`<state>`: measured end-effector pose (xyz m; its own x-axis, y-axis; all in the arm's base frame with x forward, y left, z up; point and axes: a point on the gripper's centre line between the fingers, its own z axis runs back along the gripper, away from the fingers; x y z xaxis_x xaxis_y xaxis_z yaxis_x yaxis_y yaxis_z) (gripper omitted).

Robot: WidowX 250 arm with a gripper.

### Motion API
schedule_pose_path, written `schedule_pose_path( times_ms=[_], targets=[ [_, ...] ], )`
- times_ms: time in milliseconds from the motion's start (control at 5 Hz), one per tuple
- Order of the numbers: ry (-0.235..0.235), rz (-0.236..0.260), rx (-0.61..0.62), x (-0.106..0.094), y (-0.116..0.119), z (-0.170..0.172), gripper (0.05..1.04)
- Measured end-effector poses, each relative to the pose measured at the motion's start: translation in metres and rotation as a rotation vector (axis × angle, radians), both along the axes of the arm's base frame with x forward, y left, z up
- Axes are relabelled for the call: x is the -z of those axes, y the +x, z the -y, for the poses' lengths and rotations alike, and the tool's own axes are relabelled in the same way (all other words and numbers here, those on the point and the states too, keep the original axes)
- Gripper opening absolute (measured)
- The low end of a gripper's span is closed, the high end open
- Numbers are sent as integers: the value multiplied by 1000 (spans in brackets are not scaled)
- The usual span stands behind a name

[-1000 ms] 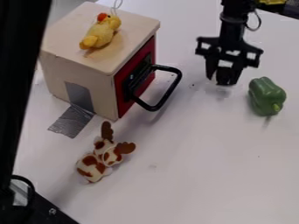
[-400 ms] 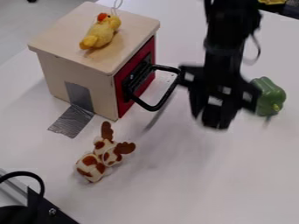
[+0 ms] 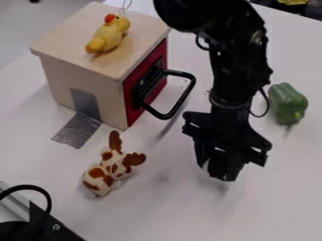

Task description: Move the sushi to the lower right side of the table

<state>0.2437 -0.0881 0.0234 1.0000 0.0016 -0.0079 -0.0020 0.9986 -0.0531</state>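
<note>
Camera view, sushi [image 3: 218, 164], held low in gripper [image 3: 217, 171]

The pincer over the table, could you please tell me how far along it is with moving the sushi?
The pick-up looks done: the pincer seems to grip a dark piece with a pale edge, probably the sushi. That is what's in hand, right of the spotted toy. Left to do, I'd judge: carry it to the table's lower right side and release it.

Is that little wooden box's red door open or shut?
Shut: the red door sits flush in the front of the wooden box.
</note>
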Motion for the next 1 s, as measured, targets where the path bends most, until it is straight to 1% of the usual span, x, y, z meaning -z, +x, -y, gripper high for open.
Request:
schedule_pose_path(
  times_ms=[200, 400, 600, 800, 1000],
  targets=[
    [32, -14, 0, 8, 2, 2, 897],
    [55, -5, -2, 10, 1, 1, 1005],
    [93, 16, -9, 4, -2, 0, 1000],
    [88, 85, -36, -35, -3, -3, 1000],
    [74, 91, -49, -55, -10, -5, 1000]
  ],
)
